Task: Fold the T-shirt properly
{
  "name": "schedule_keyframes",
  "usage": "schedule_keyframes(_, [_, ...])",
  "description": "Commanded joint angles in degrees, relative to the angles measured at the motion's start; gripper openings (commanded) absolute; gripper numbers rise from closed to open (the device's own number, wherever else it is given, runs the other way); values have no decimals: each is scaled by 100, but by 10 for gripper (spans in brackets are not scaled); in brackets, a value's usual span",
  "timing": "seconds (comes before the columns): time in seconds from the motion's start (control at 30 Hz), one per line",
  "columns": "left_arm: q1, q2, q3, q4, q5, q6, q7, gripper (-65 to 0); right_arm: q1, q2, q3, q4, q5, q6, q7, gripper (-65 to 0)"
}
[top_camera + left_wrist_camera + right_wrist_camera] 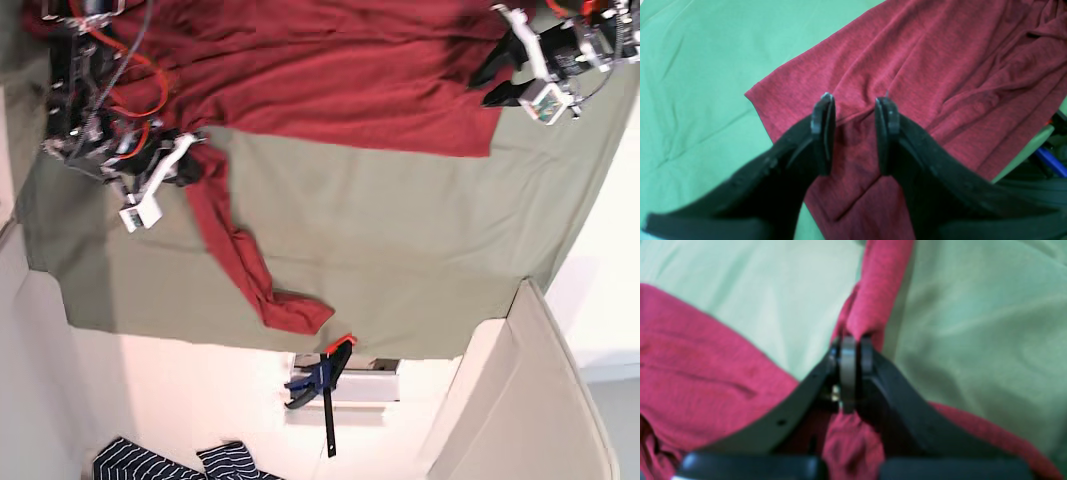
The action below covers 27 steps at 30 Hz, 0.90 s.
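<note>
Right gripper [853, 350] pinched tight on bunched sleeve of dark red T-shirt [330, 80], view blurred. Left gripper [855, 115] spread apart, empty, above shirt corner. Shirt spread over green sheet [400, 240] on desk; top cut off.

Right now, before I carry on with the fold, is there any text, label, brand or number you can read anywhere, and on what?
None readable in any view.
T-shirt: plain dark red, no print or tag showing.
Green sheet: no markings.
Clamp: no legible lettering.
Left hand and right hand: black, no readable marks; the right wrist view is blurred.
</note>
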State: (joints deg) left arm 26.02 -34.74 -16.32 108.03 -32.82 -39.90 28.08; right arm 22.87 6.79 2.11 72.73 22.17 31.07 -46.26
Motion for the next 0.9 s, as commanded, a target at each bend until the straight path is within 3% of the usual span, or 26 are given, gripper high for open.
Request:
schedule_keyframes(0.0, [-31, -83, -52, 81, -83, -10, -122, -418, 76, 17, 11, 251, 153, 22, 68, -650])
schedule_keyframes(0.3, [-31, -83, -52, 81, -85, -10, -127, -418, -946, 96, -52, 1683, 501, 26, -157, -650])
schedule_keyframes(0.6, [-33, -83, -52, 81, -85, -10, -127, -418, -1847, 844, -730, 3141, 389, 31, -151, -650])
schedule_keyframes(0.87, [-31, -83, -52, 81, -87, -10, -127, -418, -1987, 1519, -1178, 3906, 321, 264, -142, -650])
